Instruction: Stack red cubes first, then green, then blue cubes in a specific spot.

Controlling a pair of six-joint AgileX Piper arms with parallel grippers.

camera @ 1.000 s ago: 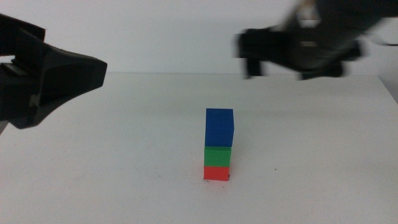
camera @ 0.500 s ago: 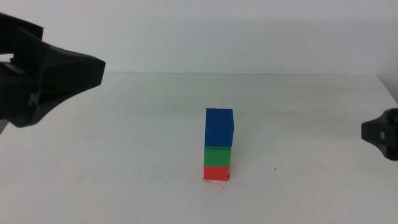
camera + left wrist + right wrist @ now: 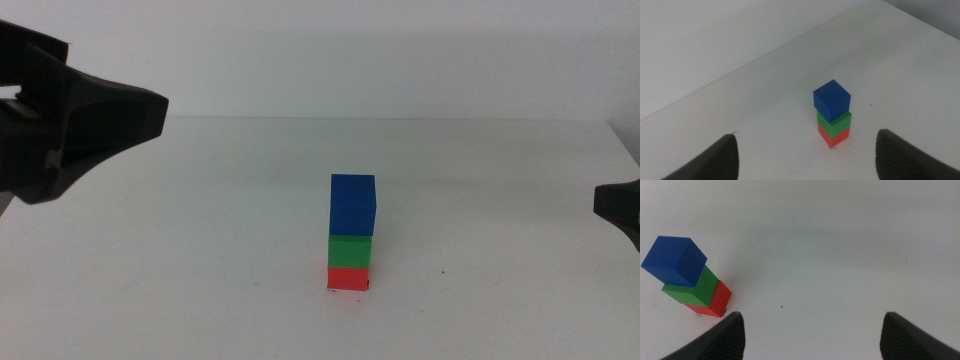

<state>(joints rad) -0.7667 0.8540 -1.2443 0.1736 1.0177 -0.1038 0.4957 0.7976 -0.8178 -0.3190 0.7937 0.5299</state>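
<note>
Stack: red cube (image 3: 349,278) at the bottom on the white table (image 3: 200,250), green cube (image 3: 351,250) on it, blue cube (image 3: 353,205) on top, near table centre.
Spot: black tick mark (image 3: 371,287) at the red cube's base.
Surroundings: another small black mark (image 3: 443,272) just right of the stack.
Left gripper (image 3: 805,150): raised at the left, well apart from the stack, jaws spread wide, empty.
Right gripper (image 3: 812,330): at the right edge, raised, jaws spread wide, empty.

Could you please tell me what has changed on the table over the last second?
The right gripper has pulled back from above and behind the stack, out to the table's right edge, jaws open and empty. The left gripper stayed put, open. The blue cube, green cube and red cube remain stacked, unmoved.
</note>
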